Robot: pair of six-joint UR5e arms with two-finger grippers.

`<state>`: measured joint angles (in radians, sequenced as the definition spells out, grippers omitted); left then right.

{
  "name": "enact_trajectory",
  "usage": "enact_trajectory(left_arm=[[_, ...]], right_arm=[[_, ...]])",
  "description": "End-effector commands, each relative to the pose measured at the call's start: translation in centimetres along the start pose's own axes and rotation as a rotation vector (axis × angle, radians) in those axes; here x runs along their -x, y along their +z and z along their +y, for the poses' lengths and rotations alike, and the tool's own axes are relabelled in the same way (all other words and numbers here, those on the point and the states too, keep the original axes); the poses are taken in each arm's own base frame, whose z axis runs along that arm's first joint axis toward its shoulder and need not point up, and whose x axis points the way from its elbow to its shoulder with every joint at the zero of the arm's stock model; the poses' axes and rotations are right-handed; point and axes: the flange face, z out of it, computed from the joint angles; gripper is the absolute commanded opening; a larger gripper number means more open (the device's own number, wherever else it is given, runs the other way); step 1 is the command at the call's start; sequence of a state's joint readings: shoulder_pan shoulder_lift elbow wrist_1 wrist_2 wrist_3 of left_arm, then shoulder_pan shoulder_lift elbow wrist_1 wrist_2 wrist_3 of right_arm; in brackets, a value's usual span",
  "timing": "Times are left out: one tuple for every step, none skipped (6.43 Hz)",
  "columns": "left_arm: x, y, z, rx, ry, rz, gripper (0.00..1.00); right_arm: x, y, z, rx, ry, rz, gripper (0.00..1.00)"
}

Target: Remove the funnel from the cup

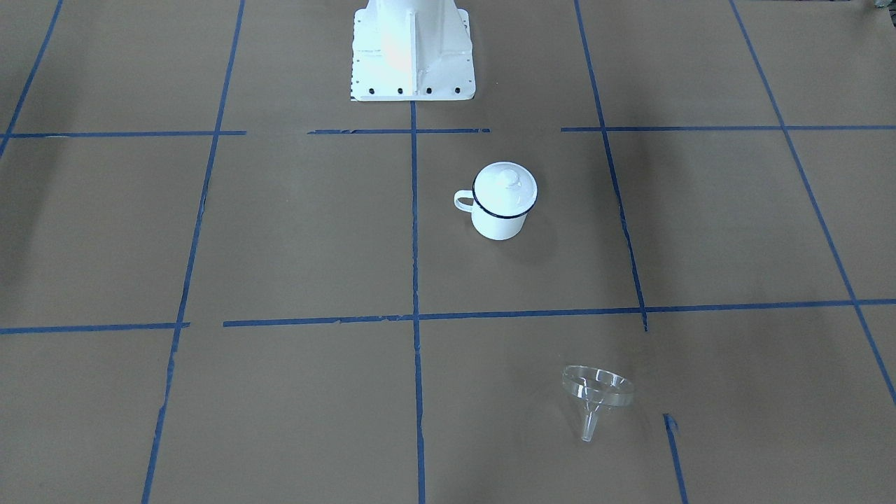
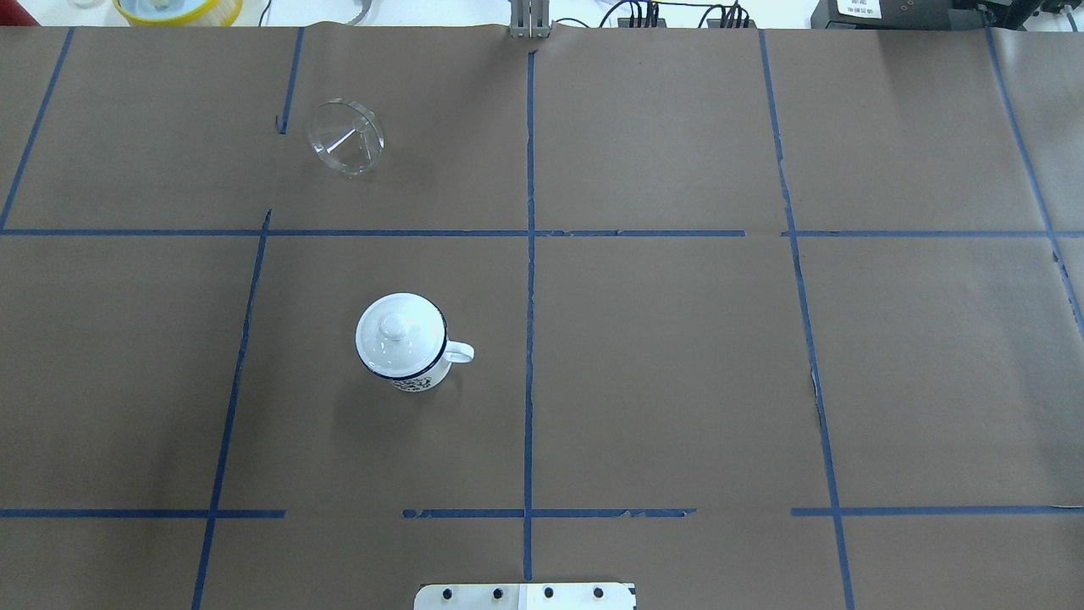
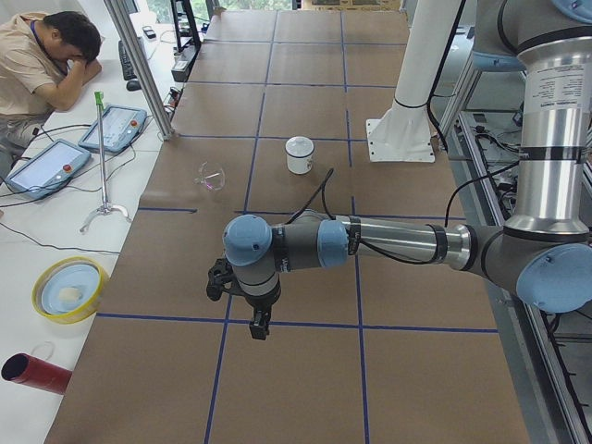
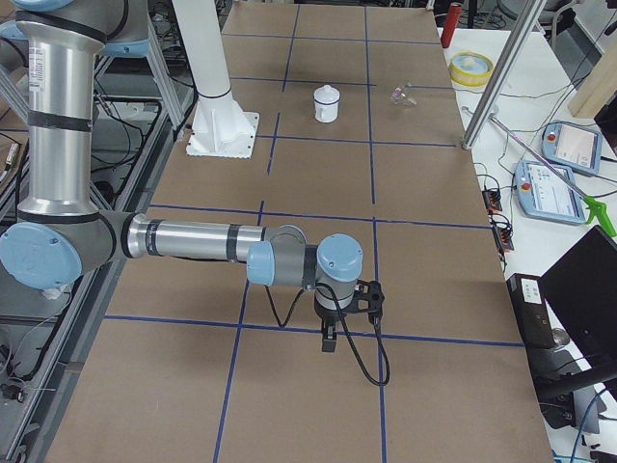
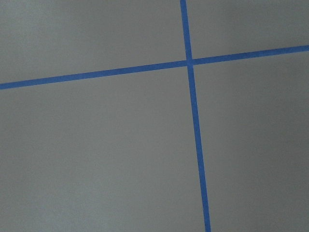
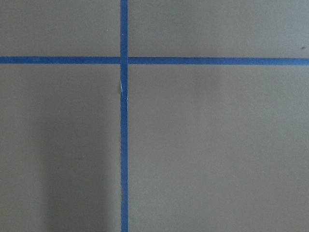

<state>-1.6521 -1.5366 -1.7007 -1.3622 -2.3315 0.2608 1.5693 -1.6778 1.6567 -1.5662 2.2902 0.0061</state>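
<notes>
1. I see the funnel (image 2: pixel 345 137) lying tipped on its side on the surface (image 2: pixel 677 356). It is out of the cup (image 2: pixel 405 343) and well apart from it, on the far side from the robot and toward its left.
2. The cup stands upright just left of the middle tape line, its handle toward the robot's right. A white domed lid (image 2: pixel 398 329) sits on its rim.
3. My left hand (image 3: pixel 258 324) points down over bare surface at the left end, far from both things. Only the side view shows it, so I cannot tell whether it is wide or narrow.
4. My right hand (image 4: pixel 329 340) points down over bare surface at the right end, and again I cannot tell its state.
5. Both wrist views give me only brown paper and crossing blue tape (image 5: pixel 191 63).
</notes>
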Motion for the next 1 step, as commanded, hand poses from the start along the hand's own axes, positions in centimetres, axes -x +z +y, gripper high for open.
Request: enact_trajectory(left_arm=[[-0.03, -0.04, -0.03, -0.001, 0.001, 0.0, 1.0]], right_arm=[[-0.01, 0.01, 0.02, 0.0, 0.0, 0.0, 1.0]])
